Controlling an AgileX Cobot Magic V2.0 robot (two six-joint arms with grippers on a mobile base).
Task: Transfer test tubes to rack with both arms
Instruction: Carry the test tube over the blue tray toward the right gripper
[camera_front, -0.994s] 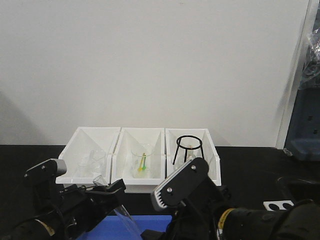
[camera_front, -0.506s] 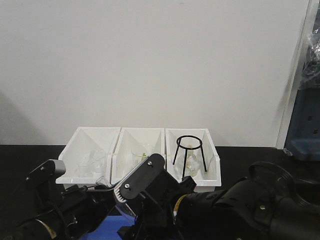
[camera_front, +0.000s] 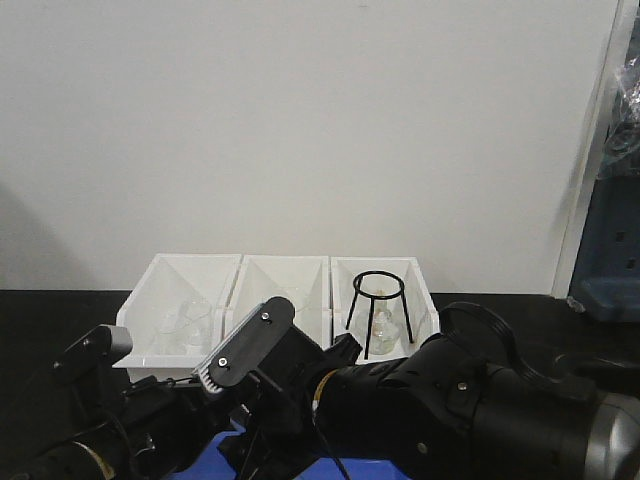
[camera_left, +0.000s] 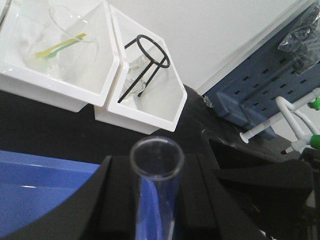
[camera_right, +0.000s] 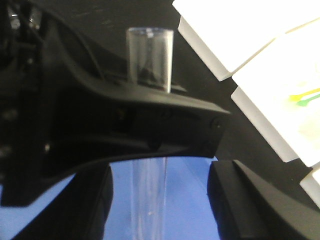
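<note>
My right arm (camera_front: 430, 410) is now much more to the left than a second ago. In the front view it covers the middle of the three white bins (camera_front: 190, 280) and sits right next to my left arm (camera_front: 100, 440). This means the two arms are now meeting, so I think a hand-over of the tube is about to start. My left claw (camera_left: 155, 215) is holding one test tube (camera_left: 156, 172). The tube leans clearly to the left with its open end on top, over the blue tray (camera_left: 35, 190) and in front of the bins on the black tabletop (camera_left: 50, 125). In the right wrist view, the top of the tube sticks up above a black finger of the left claw, and the lower part hangs down below it. My right claw (camera_right: 160, 205) is wide, with one finger on each side of that lower part. The fingers look apart from the glass, so it is not gripping yet. I think the next job is to close the right claw gently on the tube, and only then let go with the left one. If the left lets go too soon, the tube can fall. I cannot see the rack right now, as my big right arm fills that side of the front view.
</note>
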